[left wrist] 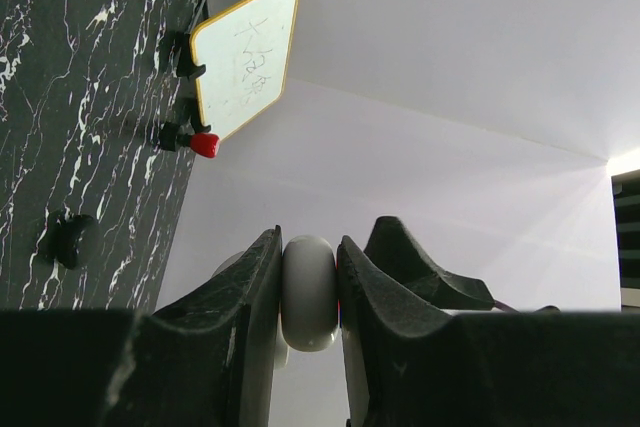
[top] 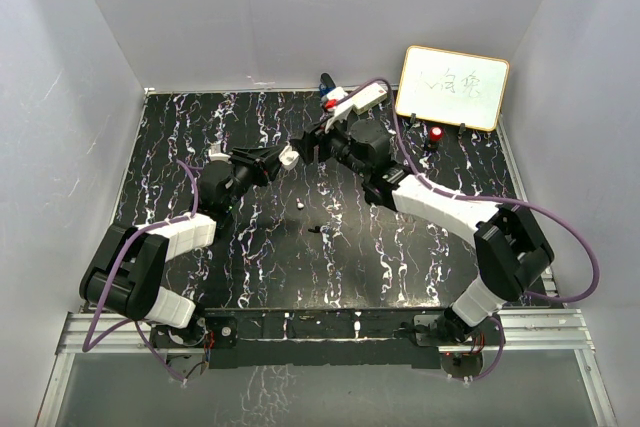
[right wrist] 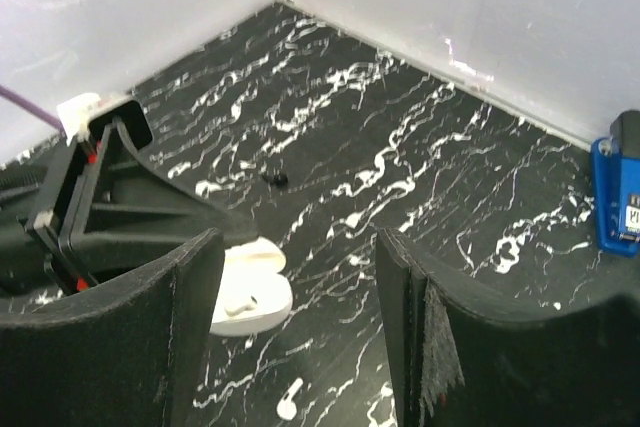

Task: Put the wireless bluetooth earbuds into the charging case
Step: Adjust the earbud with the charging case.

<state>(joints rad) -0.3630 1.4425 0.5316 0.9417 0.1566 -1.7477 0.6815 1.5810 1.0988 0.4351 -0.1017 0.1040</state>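
The charging case (left wrist: 308, 292), a small round white puck, is clamped between my left gripper's (left wrist: 310, 277) fingers and held above the table. In the right wrist view the case (right wrist: 255, 292) has its lid swung open, and one white earbud (right wrist: 238, 300) lies in its tray. A second white earbud (right wrist: 289, 402) lies loose on the black marbled table, below the case; from above, this earbud (top: 300, 205) is just in front of both grippers. My right gripper (right wrist: 300, 277) is open and empty, right beside the case. From above, the left gripper (top: 285, 157) and right gripper (top: 307, 142) nearly meet mid-table.
A whiteboard (top: 452, 87) stands at the back right with a red-capped clip (top: 436, 133) before it. A blue object (right wrist: 620, 197) and a cream box (top: 355, 99) sit at the back wall. A small black knob (right wrist: 275, 179) and a tiny dark piece (top: 318, 230) lie on the table.
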